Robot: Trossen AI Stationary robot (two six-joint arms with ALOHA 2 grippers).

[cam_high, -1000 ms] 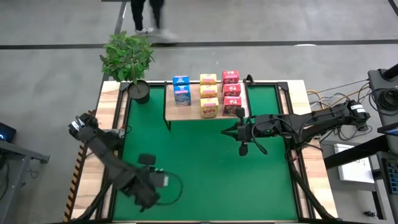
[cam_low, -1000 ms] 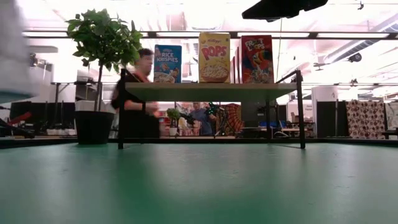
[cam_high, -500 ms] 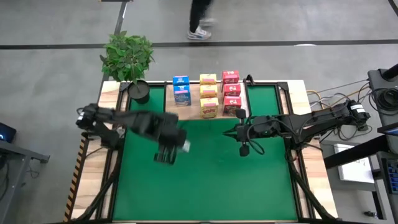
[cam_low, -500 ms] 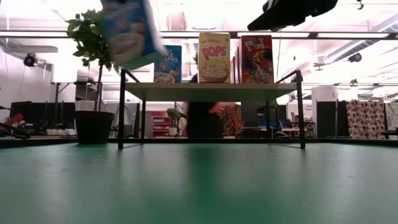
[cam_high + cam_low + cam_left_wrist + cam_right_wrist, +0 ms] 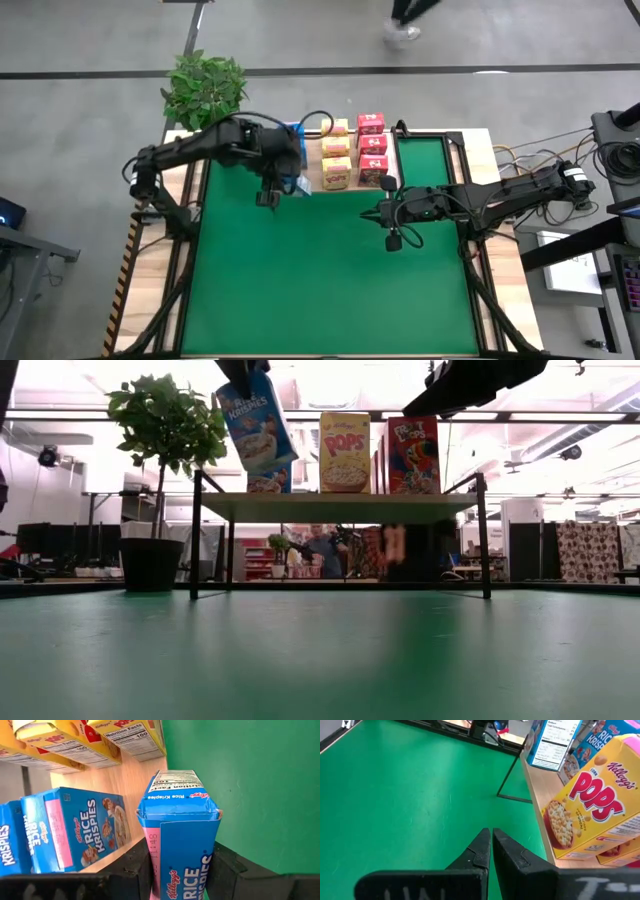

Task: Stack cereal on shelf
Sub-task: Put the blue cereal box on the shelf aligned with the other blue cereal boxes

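The shelf (image 5: 352, 186) stands at the table's far middle; it also shows in the low view (image 5: 340, 506). On it stand blue (image 5: 75, 832), yellow (image 5: 336, 176) and red (image 5: 373, 145) cereal boxes. My left gripper (image 5: 276, 186) is shut on another blue cereal box (image 5: 257, 420) and holds it above the shelf's front left corner. My right gripper (image 5: 372, 213) is shut and empty. It hovers just in front of the shelf's right part, next to a red Froot Loops box. My left gripper pinches the blue box between its two fingers, on two opposite sides of the box's upper end (image 5: 165, 870). The fingers come from above, slanting toward the shelf. The box hangs below them, tilted and lifted clear of the shelf board (image 5: 262, 455).
A potted plant (image 5: 208, 100) stands at the table's far left corner, beside the shelf's left legs (image 5: 195, 540). The green mat (image 5: 320, 290) lies open in front of the shelf. A person (image 5: 410, 20) walks on the floor beyond the table.
My left gripper has swung from the table's near left part toward the far edge and up. It has carried the blue box to the shelf's front left corner, where the box now hangs tilted and clear of the board.
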